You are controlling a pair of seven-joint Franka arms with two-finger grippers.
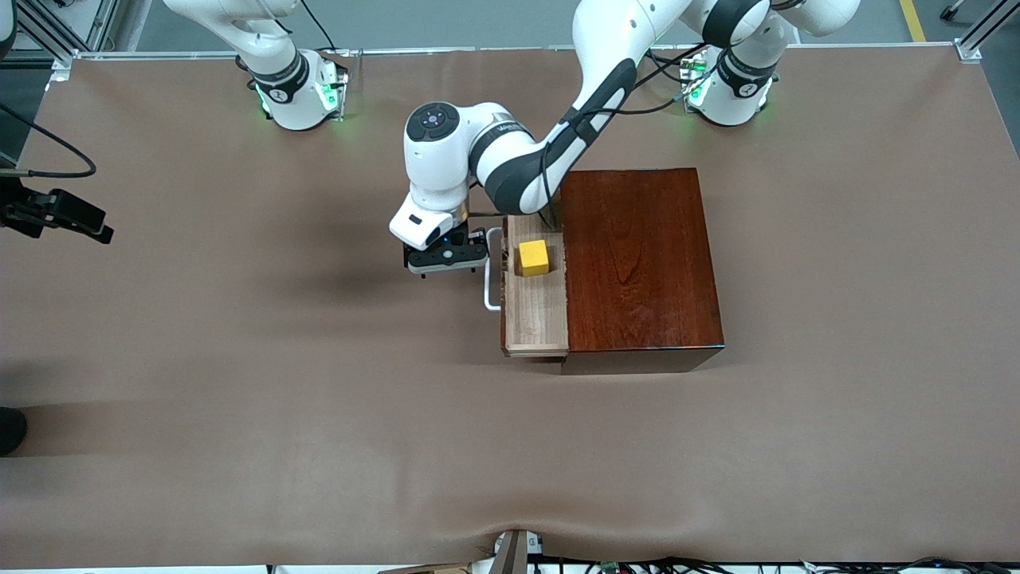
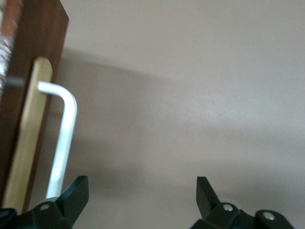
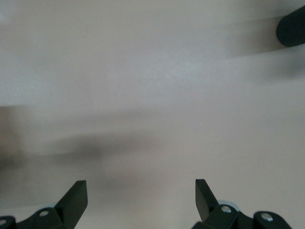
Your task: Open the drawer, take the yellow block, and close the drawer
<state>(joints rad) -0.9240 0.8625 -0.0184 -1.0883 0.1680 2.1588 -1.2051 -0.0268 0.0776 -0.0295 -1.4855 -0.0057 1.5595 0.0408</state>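
Note:
The dark wooden box [image 1: 641, 259] stands mid-table with its drawer [image 1: 542, 315] pulled partly out toward the right arm's end. The yellow block [image 1: 534, 257] sits inside on the pale wood floor. The left gripper [image 1: 446, 267] hangs low just outside the drawer's white loop handle [image 1: 491, 275], open and empty. In the left wrist view the handle [image 2: 64, 138] runs beside one fingertip [image 2: 74, 193], outside the gap of the left gripper [image 2: 140, 183]. The right gripper [image 3: 140, 186] is open over bare table, near the table edge at the right arm's end [image 1: 84, 222].
Brown cloth [image 1: 319, 399] covers the whole table. A dark rounded object [image 1: 9, 430] sits at the cloth's edge at the right arm's end, and shows as a dark shape [image 3: 291, 26] in the right wrist view. The left arm's forearm [image 1: 550, 151] crosses above the box's corner.

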